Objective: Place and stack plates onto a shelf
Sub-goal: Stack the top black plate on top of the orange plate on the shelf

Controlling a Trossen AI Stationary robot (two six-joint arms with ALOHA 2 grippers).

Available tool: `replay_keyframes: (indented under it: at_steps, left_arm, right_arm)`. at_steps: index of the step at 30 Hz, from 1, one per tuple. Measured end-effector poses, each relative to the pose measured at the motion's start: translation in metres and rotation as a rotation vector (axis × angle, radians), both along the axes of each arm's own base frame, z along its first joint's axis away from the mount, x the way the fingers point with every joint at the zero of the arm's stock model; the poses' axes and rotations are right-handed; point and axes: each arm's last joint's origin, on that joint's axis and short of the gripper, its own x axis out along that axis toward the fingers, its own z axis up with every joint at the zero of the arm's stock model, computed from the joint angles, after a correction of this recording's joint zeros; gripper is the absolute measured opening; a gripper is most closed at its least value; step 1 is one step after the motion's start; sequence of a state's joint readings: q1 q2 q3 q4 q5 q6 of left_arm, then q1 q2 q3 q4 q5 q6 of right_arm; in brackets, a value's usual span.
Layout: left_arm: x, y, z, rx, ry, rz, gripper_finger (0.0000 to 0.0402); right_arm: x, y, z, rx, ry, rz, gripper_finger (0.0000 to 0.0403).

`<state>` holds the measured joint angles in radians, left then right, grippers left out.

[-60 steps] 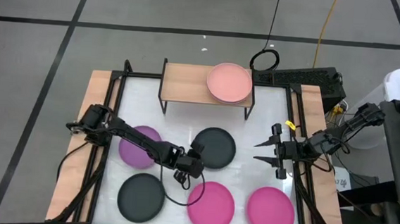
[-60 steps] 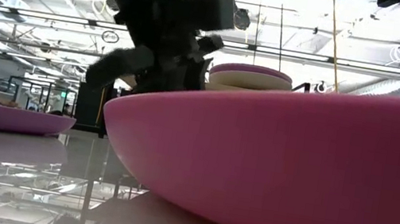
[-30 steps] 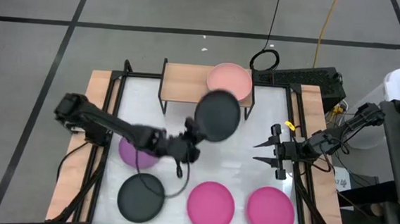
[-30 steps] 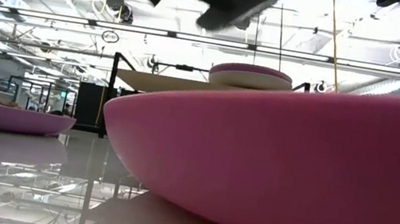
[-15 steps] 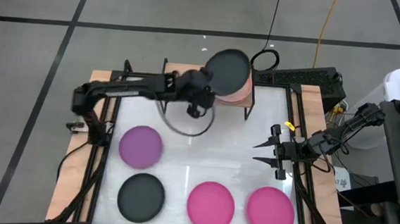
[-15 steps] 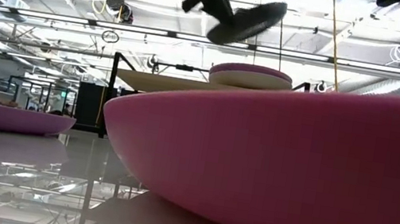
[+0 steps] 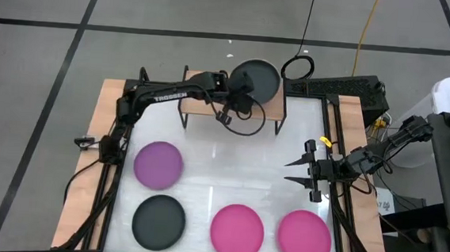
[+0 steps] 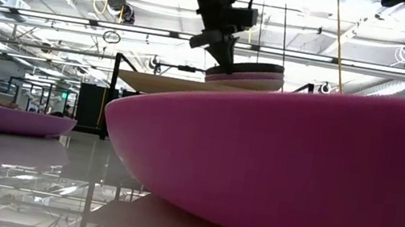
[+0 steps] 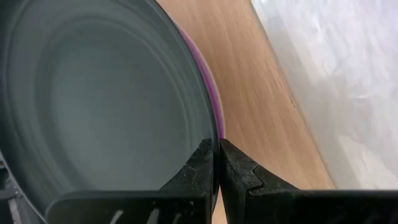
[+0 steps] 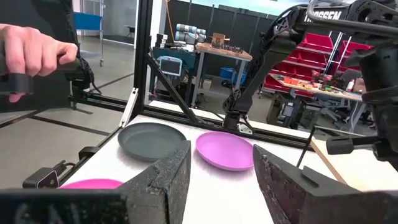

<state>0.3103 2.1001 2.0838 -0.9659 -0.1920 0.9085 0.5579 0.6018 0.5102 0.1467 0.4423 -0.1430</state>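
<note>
While the left gripper pinched the dark plate by its rim, the jaws sat closed on that near edge, so the plate's body hung out ahead of the fingertips and over the stack on the shelf. Edge grip made sense: it kept the fingers off to the side of the stack rather than under the plate, so the plate could go down flat (my read, not seen). In the left wrist view a purple rim showed just beyond the dark plate's edge, right ahead of the jaws, with bare shelf wood past that. The low view showed the dark plate sitting on or just above the stack; couldn't tell if it was fully touching. It looked roughly level.

The right gripper waited well apart at the table's right side, jaws partly open and empty, pointing in across the table. Ahead of those jaws lay a grey plate and a purple plate; two pink plates sat on the table too. A person's hand showed in the room beyond.

Judgement: placement nearly done, release pending. Risk was the plate sliding off-centre when the jaws opened.
</note>
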Motion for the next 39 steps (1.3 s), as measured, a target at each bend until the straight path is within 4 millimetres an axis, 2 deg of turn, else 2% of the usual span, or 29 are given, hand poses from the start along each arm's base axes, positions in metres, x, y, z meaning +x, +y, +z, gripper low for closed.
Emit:
replay_keyframes:
  at_steps: [9,39]
  left_arm:
    - [0.000,-0.008,0.000,-0.014,0.013,-0.004,0.0010]
    - [0.003,-0.011,-0.001,-0.044,-0.016,0.026,0.0010]
  right_arm:
    - [0.000,0.000,0.000,0.000,0.000,0.000,0.0155]
    - [0.000,0.000,0.000,0.000,0.000,-0.001,0.0155]
